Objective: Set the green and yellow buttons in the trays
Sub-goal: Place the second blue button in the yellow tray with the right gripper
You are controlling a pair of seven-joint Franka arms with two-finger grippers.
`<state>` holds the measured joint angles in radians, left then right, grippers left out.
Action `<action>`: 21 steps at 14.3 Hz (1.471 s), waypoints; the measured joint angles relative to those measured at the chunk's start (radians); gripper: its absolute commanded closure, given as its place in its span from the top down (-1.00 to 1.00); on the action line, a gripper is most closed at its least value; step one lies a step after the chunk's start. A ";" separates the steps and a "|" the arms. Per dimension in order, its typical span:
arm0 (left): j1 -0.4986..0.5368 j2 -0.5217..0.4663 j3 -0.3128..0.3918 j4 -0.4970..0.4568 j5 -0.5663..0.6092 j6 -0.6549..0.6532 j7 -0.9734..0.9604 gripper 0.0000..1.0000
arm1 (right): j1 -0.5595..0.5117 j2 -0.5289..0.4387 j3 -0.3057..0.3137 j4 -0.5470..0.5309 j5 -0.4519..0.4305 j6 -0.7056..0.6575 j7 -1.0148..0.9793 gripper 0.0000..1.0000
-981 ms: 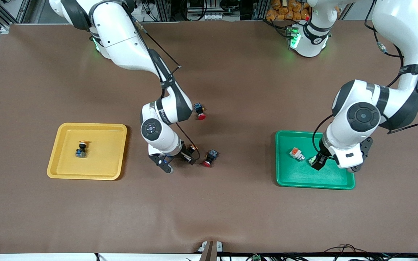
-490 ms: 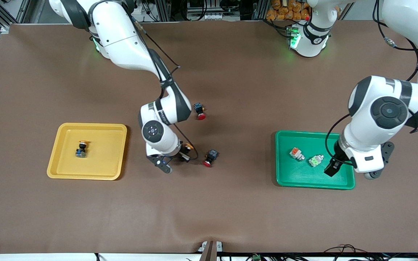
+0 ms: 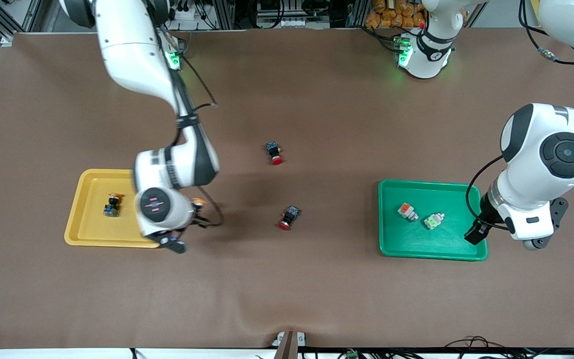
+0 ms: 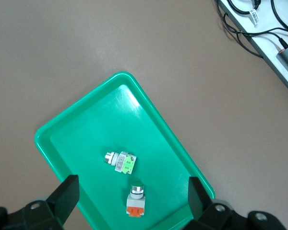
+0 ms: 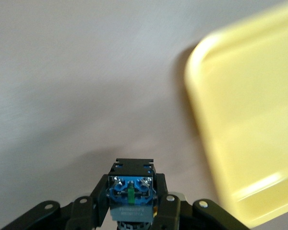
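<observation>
Since a second ago, the right gripper (image 5: 132, 211) has lifted the round yellow-capped, blue-bodied plastic button (image 5: 130, 192) off the brown cloth table (image 3: 317, 279) and carried it clamped to the glossy, rounded-rim yellow tray (image 3: 83, 234), holding its twin (image 3: 111, 205). Meanwhile the left gripper (image 4: 132, 203), jaws wide and empty, has withdrawn above the smooth green tray (image 3: 391, 249) holding two blocky grey buttons (image 3: 433, 220); one drop remains.

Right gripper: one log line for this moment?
right gripper: shut on yellow button, beside yellow tray | left gripper: open over green tray
</observation>
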<state>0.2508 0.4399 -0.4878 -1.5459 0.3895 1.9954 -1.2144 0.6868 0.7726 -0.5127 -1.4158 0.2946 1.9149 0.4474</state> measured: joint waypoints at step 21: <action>0.056 -0.151 -0.007 0.070 -0.060 -0.227 0.464 1.00 | -0.157 -0.144 -0.057 -0.308 0.193 0.145 -0.574 1.00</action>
<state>0.3066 0.2889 -0.4952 -1.4754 0.3296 1.7684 -0.7504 0.5301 0.6290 -0.5701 -1.7234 0.4880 2.0596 -0.1266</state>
